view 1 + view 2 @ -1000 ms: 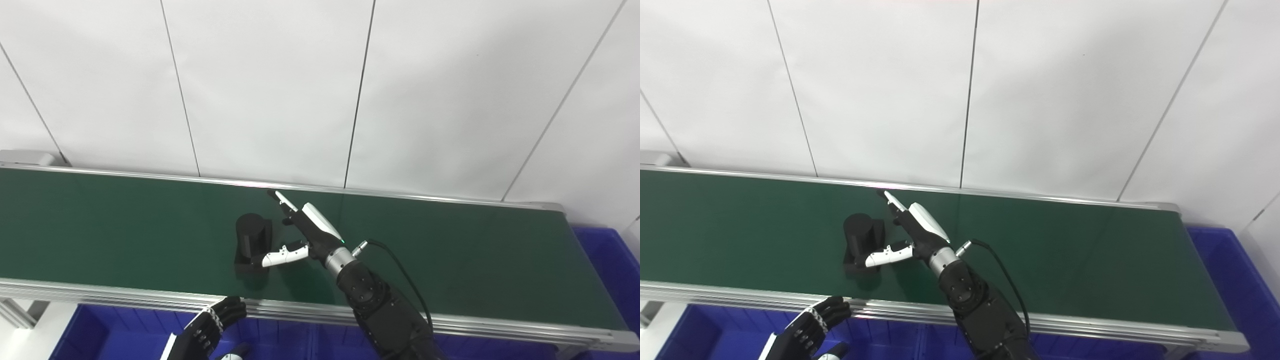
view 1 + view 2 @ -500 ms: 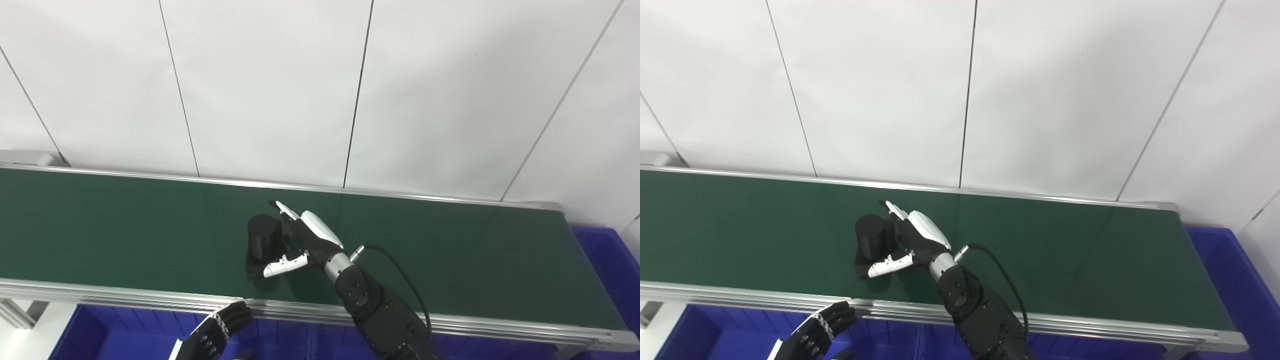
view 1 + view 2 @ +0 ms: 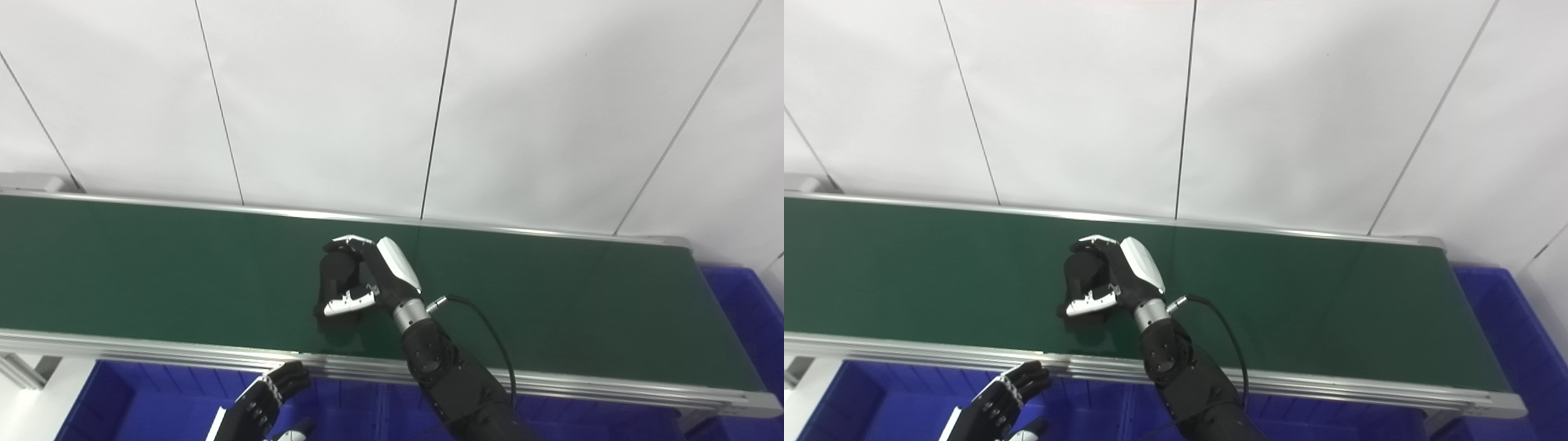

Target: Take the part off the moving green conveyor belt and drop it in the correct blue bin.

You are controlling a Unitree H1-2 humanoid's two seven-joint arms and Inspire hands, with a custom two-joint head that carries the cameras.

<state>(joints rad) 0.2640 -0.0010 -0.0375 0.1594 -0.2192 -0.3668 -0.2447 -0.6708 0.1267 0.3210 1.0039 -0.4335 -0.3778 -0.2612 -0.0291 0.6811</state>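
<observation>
Black cylindrical part on a square base (image 3: 335,278) seen mid-belt on the dark green conveyor belt (image 3: 153,263), base apparently touching the surface. Right hand (image 3: 367,275) wrapped round it, fingers (image 3: 346,241) curled over the top, thumb (image 3: 343,302) pressed across the near side. Left hand (image 3: 263,407) held low by the blue plastic bin (image 3: 141,401) below the belt's near rail; fingers bent, holding nothing, spread can't be told. Second blue bin (image 3: 744,306) at far right end.

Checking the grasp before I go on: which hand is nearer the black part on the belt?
Right. The right hand is wrapped around the black part on the belt; the left hand is off the belt, over the blue bin.
</observation>
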